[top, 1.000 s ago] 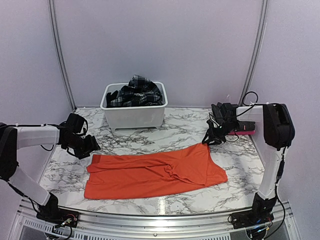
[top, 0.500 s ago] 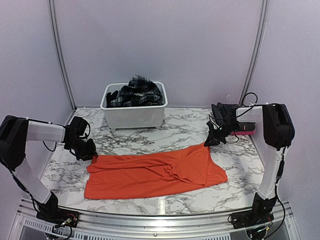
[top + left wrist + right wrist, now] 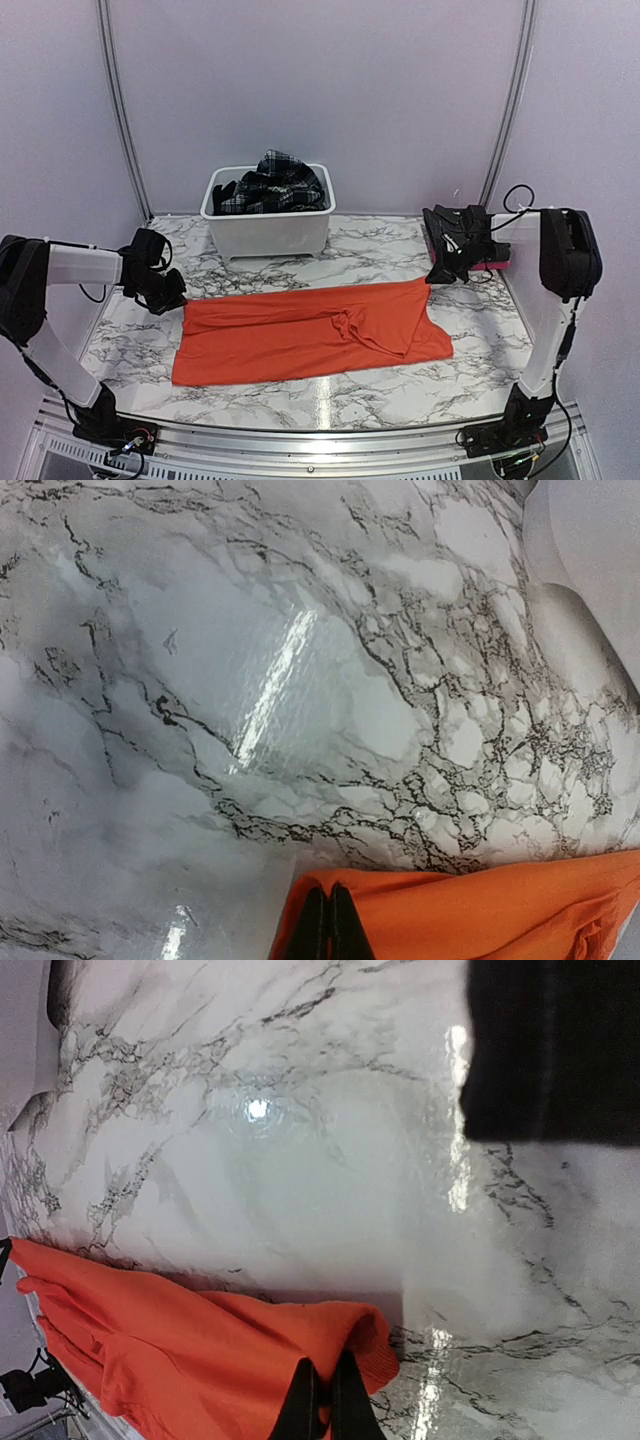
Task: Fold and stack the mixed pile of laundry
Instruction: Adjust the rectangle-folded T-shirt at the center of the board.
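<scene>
- While the orange T-shirt [image 3: 310, 335] lies spread flat mid-table, I judge the folding already under way, with a dark piece stacked on a pink one at the back right.
- The white tub [image 3: 270, 235] behind it holds the plaid skirt [image 3: 275, 182], unfolded.
- My left gripper [image 3: 323, 900] and right gripper [image 3: 325, 1375] each pinch a far shirt corner. A second ago neither had closed, and the far edge now runs straighter.

The left gripper [image 3: 327, 905] pinches the orange shirt [image 3: 480, 910] at its corner; the marble table [image 3: 300, 680] spreads beyond the jaws.

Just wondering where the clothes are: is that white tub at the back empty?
No, the white tub holds a crumpled black-and-white plaid garment that rises above its rim.
</scene>
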Controlling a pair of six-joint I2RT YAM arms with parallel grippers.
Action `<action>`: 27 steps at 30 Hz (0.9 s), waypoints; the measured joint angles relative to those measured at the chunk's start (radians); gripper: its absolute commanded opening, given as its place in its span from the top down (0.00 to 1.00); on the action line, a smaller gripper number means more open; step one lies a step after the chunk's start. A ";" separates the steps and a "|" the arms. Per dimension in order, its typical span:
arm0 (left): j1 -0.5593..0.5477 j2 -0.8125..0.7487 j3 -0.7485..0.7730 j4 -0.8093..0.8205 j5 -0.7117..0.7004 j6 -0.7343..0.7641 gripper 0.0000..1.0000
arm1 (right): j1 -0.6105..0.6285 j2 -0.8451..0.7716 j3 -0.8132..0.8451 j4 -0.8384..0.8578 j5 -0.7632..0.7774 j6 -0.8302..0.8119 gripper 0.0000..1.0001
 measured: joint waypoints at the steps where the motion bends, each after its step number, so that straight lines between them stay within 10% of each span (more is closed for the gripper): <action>1: 0.002 -0.003 -0.001 0.012 -0.001 -0.002 1.00 | -0.009 -0.007 -0.003 0.009 -0.004 0.009 1.00; 7: 0.003 0.034 0.015 0.064 0.005 0.006 0.40 | -0.024 0.024 0.036 0.038 -0.034 0.032 0.55; 17: 0.000 -0.085 0.038 0.002 -0.017 0.089 0.44 | 0.003 -0.058 0.084 -0.054 0.037 -0.022 0.48; 27: -0.114 -0.059 0.077 -0.107 0.013 0.172 0.52 | 0.322 -0.079 0.156 -0.066 -0.023 -0.043 0.59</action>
